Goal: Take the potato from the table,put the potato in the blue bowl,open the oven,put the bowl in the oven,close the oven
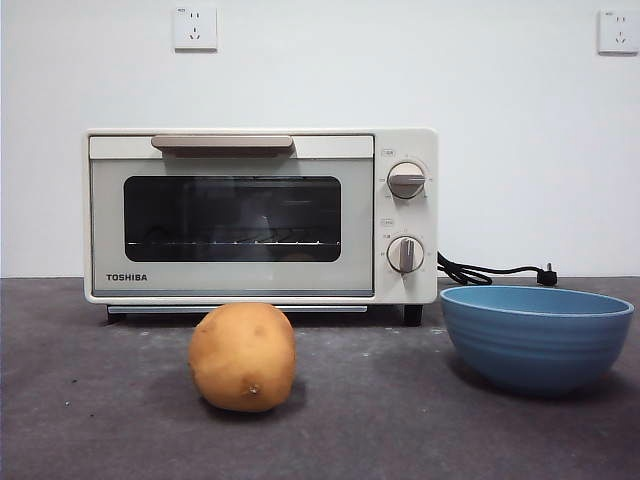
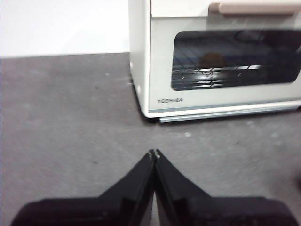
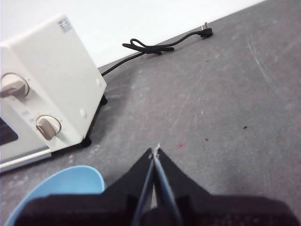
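Note:
The golden-brown potato lies on the dark grey table in front of the oven. The empty blue bowl stands to its right, a little forward of the oven's right corner. The oven door is closed, its beige handle at the top. My left gripper is shut, hovering over bare table off the oven's left front corner. My right gripper is shut too, beside the bowl's rim and right of the oven. Neither gripper shows in the front view.
The oven's black cord with its plug lies on the table behind the bowl, also seen as a looped cord in the right wrist view. A white wall with two sockets backs the table.

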Controlling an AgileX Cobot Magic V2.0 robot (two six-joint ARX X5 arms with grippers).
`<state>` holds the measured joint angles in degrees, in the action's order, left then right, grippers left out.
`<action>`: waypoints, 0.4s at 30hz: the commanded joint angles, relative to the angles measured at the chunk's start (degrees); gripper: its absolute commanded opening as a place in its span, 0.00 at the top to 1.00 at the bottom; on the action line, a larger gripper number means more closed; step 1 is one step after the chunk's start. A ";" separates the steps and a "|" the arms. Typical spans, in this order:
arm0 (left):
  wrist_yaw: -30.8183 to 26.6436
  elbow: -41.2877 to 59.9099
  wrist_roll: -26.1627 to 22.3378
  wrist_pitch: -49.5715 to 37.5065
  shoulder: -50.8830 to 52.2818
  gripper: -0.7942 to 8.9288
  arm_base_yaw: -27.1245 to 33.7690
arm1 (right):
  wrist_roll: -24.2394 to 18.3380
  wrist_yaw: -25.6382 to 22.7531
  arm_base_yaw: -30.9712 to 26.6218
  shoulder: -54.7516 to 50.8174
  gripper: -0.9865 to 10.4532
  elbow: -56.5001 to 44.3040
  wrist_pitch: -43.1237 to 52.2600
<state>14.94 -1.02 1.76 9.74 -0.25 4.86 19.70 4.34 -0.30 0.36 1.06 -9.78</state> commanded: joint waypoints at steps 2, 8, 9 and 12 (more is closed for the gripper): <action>0.57 0.61 11.08 -1.05 0.13 0.92 0.11 | 4.28 2.56 0.09 0.02 0.92 -0.22 0.35; 3.93 -1.77 18.60 -0.44 -0.02 0.93 0.11 | 7.02 6.84 0.15 0.61 0.92 2.99 0.61; 4.42 -2.67 19.63 0.44 -0.17 0.93 0.11 | 7.52 7.74 0.15 1.14 0.92 3.87 0.59; 4.90 -6.10 21.05 3.30 -1.11 0.93 0.11 | 7.89 10.47 0.44 3.80 0.92 7.23 -0.02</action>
<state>19.46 -6.22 20.73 12.93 -1.21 4.86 26.59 14.15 -0.01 3.68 7.42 -10.07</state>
